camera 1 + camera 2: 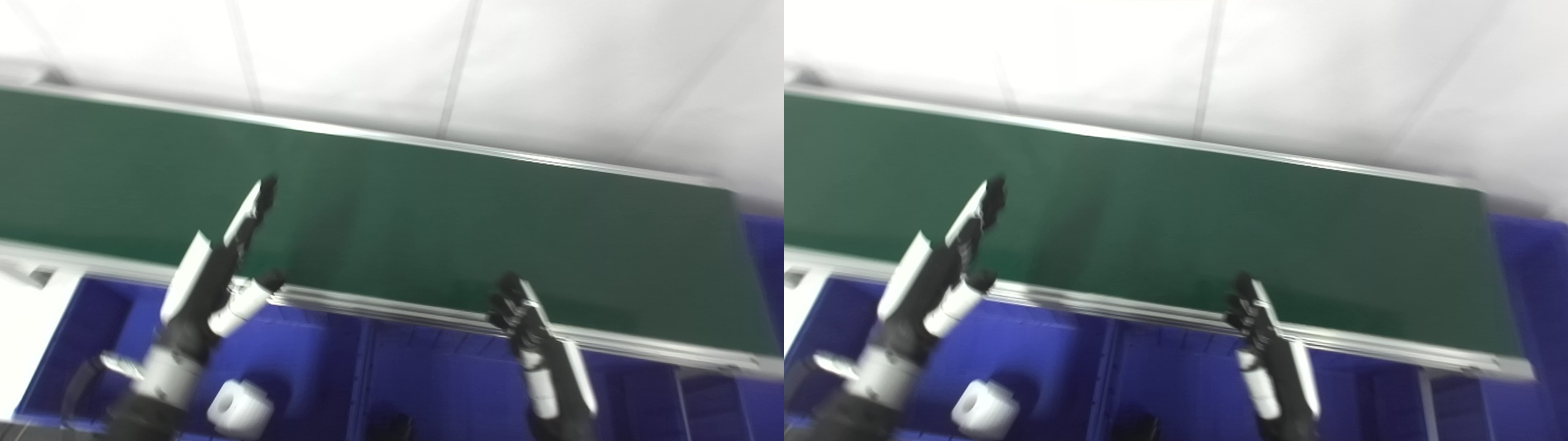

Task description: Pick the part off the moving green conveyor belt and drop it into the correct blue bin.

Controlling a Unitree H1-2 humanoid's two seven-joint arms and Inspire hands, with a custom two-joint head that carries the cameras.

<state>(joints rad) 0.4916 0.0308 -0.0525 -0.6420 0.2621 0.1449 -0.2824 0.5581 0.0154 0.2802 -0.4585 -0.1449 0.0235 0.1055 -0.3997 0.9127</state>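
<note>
Dark green conveyor belt (429,214), blue bin (294,361), white part (240,409), black-and-white hands.

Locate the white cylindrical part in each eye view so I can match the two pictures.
Left eye view: the white part lies in the blue bin at bottom left, just right of the left arm.
Right eye view: the same part sits further left along the bottom edge.
Shared landmark: the left hand above it, over the near rail of the green conveyor belt.

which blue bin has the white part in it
The left blue bin, below the left hand: a white ring-shaped part lies in it. The middle bin shows no white part, only something dark at its lower edge.
</note>
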